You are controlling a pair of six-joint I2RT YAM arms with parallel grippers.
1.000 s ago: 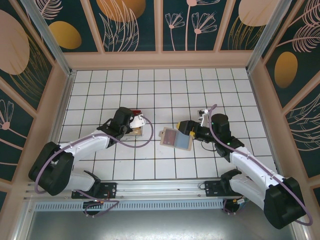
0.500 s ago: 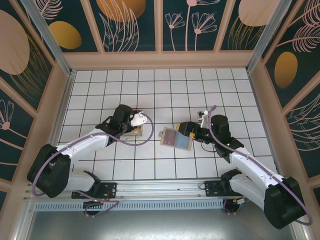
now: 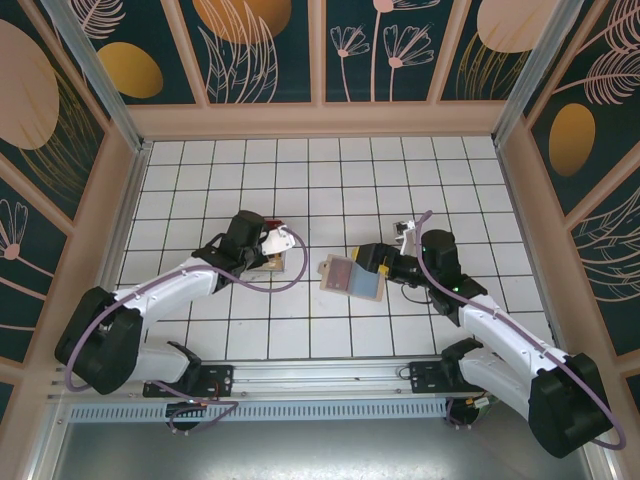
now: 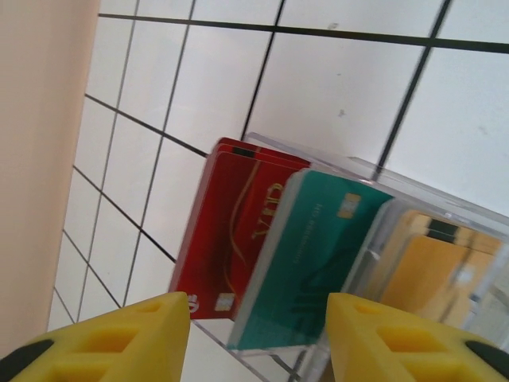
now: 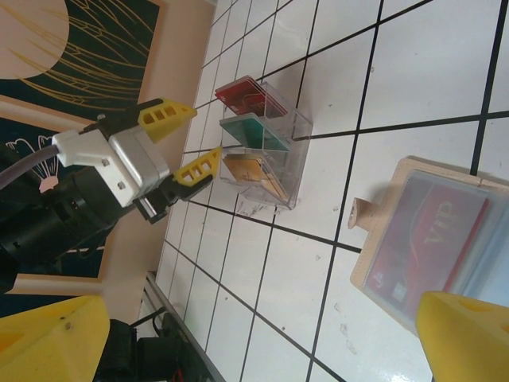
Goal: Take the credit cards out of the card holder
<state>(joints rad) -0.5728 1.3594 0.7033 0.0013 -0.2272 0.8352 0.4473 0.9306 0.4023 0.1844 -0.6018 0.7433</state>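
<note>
Seen from above, the left pincer (image 3: 266, 250) hangs over a clear tray (image 3: 272, 266) on the white tiled counter (image 3: 330, 180). The tray reaches out from under it on both the far and the near side. The right pincer (image 3: 368, 262) sits just at the right-hand edge of the card holder (image 3: 348, 274), which lies flat on the counter between the two pincers and well apart from the tray. In the left wrist view, the yellow fingertips stand half open and released, with nothing between them. Straight ahead of them the tray holds a red card (image 4: 231, 231) in the left compartment, a teal card (image 4: 310, 270) in the middle and a tan-orange card (image 4: 429, 274) to the right. All three lean at a slant. In the right wrist view, the right pincer's fingertips are spread to the two lower corners, released and clamping nothing. The card holder lies just ahead of the right fingertip, open, with a tan frame and small tab, and another red card (image 5: 425, 239) is tucked under its clear pocket. Farther ahead and to the left, the left pincer's fingers sit just beside the tray with its three cards.
</note>
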